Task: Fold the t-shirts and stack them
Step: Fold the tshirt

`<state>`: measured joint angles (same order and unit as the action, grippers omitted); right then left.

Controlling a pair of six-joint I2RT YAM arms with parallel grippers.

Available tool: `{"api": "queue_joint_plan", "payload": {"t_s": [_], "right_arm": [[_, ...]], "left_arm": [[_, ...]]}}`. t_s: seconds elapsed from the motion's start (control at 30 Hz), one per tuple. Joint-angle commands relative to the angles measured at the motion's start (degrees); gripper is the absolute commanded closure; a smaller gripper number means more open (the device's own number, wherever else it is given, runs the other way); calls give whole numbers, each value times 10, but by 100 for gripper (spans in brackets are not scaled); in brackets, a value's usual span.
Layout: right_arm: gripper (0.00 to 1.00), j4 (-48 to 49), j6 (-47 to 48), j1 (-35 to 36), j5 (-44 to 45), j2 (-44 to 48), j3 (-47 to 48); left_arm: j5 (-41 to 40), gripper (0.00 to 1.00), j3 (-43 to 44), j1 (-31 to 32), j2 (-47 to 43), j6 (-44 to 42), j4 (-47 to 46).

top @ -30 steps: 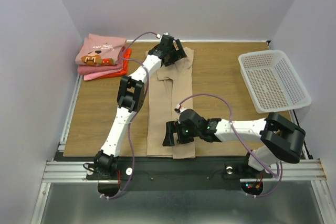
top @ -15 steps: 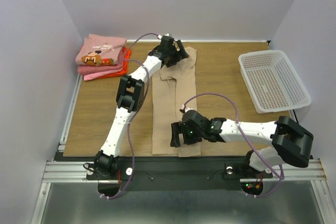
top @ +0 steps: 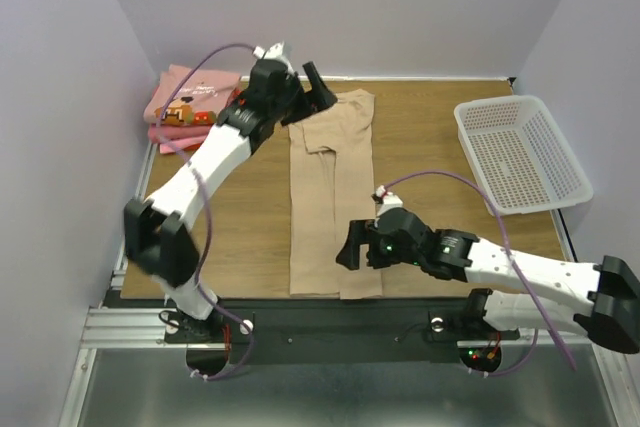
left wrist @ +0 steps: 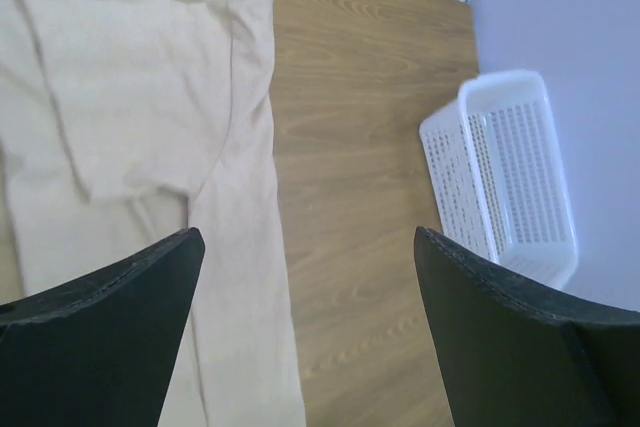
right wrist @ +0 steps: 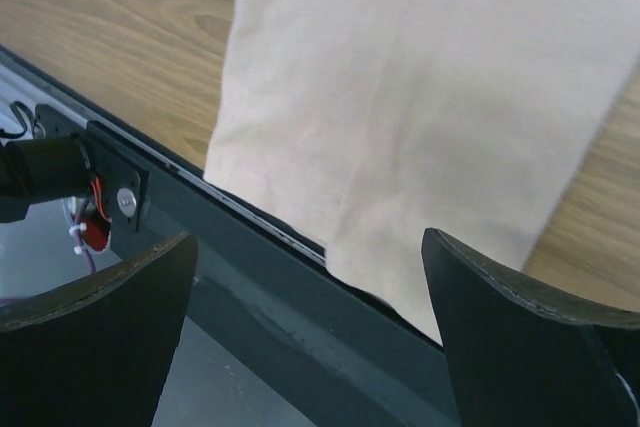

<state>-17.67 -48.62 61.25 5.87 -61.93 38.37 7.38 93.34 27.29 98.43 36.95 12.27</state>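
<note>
Down the middle of the table (top: 440, 162) lies the tan t-shirt (top: 330, 187), folded lengthwise, near hem overhanging the edge; with left gripper (top: 310, 97) and right gripper (top: 351, 247) both spread empty, a one-layer pinch could undo it.

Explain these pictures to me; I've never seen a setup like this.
Two robot arms are bolted to a wooden table. One picture looks down from above; the other two come from wrist cameras, so the black wedges at the bottom are that arm's own fingers. A tan t-shirt, folded into a long strip, lies down the middle. Folded pink and orange-red shirts are piled far left; a white basket sits right. The left gripper and right gripper are open, holding nothing.
</note>
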Motion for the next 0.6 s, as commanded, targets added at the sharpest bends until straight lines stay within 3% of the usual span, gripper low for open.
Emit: {"api": "queue_joint_plan", "payload": {"t_s": [0.0,0.17,0.37,0.53,0.57], "right_arm": [[0,-29,-63,4,55,50,-53],[0,-32,-74,3,49,76,-71],[0,-34,-80,2,35,56,-80],[0,-39,-89,2,0,28,-80],[0,-41,-91,2,-3,24,-84]], "left_arm": [[-48,1,-269,27,-156,16,-51],[-102,1,-521,92,-318,113,-38],[-82,2,-672,171,-482,217,23],[-76,2,-721,175,-580,266,129],[-42,2,-736,177,-607,267,133]]}}
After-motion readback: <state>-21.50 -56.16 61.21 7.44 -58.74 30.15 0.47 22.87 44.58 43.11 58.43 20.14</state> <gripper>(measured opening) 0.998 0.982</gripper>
